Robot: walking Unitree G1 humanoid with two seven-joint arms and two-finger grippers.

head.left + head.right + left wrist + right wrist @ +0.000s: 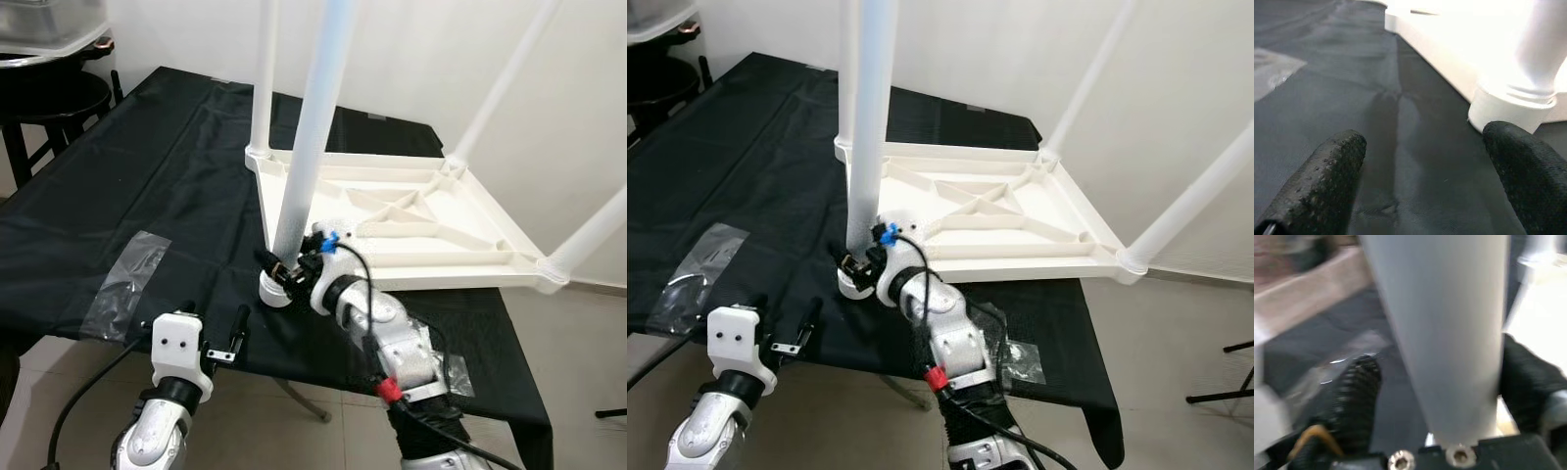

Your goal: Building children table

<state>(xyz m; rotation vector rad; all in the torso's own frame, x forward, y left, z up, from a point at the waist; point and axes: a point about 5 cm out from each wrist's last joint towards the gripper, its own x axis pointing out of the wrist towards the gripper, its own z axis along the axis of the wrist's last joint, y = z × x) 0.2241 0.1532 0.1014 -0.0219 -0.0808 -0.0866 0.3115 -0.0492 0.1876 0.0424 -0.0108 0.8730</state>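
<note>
A white children's table top [421,275] lies upside down on a black-covered table [147,166]. Three white legs stand up from its back and right corners. The fourth leg [313,127] stands upright at the near left corner, with its round white base [273,291] on the cloth. My right gripper [285,271] is open around this leg just above the base; in the right wrist view the leg [1444,333] sits between the black fingers [1359,396]. My left gripper [211,320] rests low at the table's front edge, open and holding nothing, pointing toward the leg base [1511,105].
Clear tape patches [132,269] hold the black cloth down near the front edge. At the far left a dark stool [54,103] carries a clear plastic container [49,29]. A white wall stands behind. Tiled floor [578,362] lies to the right.
</note>
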